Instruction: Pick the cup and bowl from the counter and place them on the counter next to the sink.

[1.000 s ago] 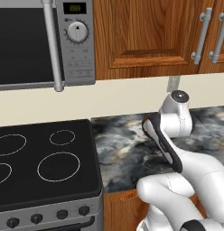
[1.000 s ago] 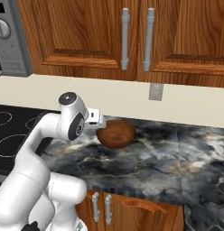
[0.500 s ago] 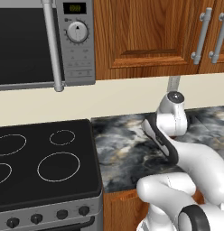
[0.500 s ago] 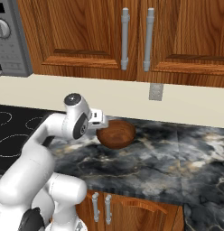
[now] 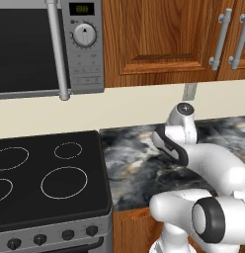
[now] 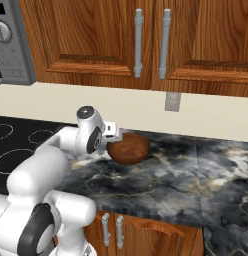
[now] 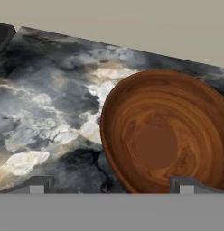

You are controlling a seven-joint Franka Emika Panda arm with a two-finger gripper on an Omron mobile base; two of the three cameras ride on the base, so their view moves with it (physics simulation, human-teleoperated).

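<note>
- Bowl [image 6: 128, 148] is sitting upright on the counter [image 6: 196, 175], just beside the gripper [image 7: 109, 186].
- Jaws are standing spread wide and holding nothing, with the near rim of the bowl between them, probably to pinch that rim for lifting.

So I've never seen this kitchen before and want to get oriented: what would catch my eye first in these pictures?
The reddish-brown bowl stands out, sitting on the dark marbled counter with the white arm's open hand right at its near rim. Left of the counter lies a black glass stovetop, with a silver microwave above it. Brown wooden wall cabinets run across the top.
</note>
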